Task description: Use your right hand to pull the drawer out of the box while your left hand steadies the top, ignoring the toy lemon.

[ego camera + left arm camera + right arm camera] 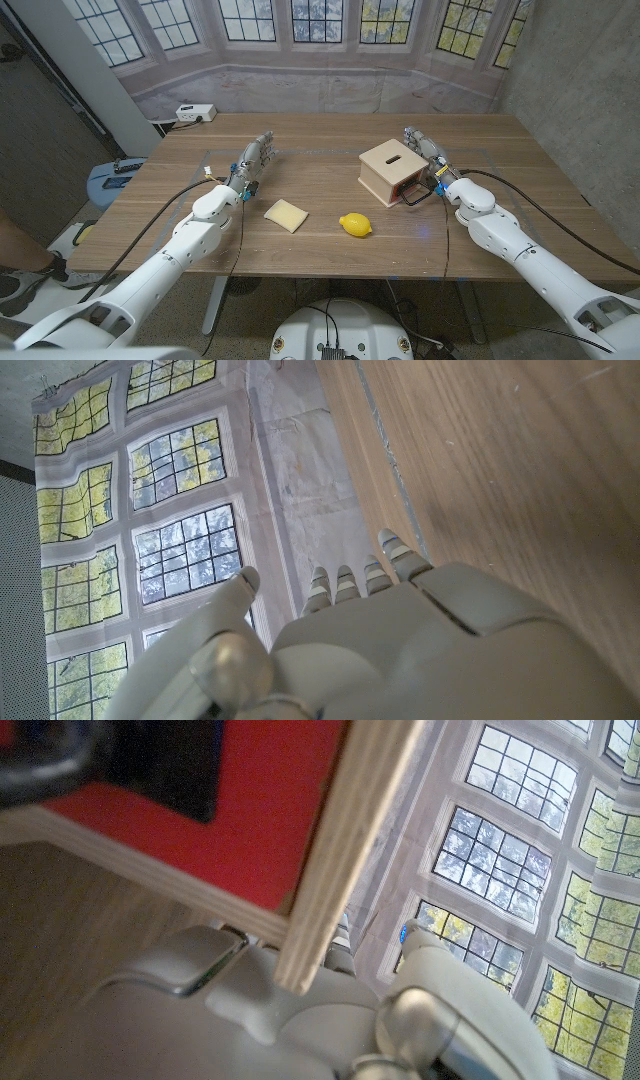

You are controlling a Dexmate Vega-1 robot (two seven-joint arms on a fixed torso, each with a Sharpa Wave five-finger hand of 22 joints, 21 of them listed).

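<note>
Reaching stage, drawer (pixel 413 187) unopened.
Right hand (pixel 428 150) beside wooden box (pixel 390 167), grip unclear; left hand (pixel 254 160) released, far off; next: hooking the handle (pixel 417 194).

Both arms are clad in smooth white rounded shells with black cables running along them, ending in a grey left hand (pixel 254 160) and grey right hand (pixel 425 148) with pale segmented fingers (pixel 345 582)

I see my right hand (pixel 300 1020) pressed close against the box's (pixel 345 840) pale plywood edge. Its red drawer front (pixel 250 800) carries a dark handle (pixel 60 760).
</note>
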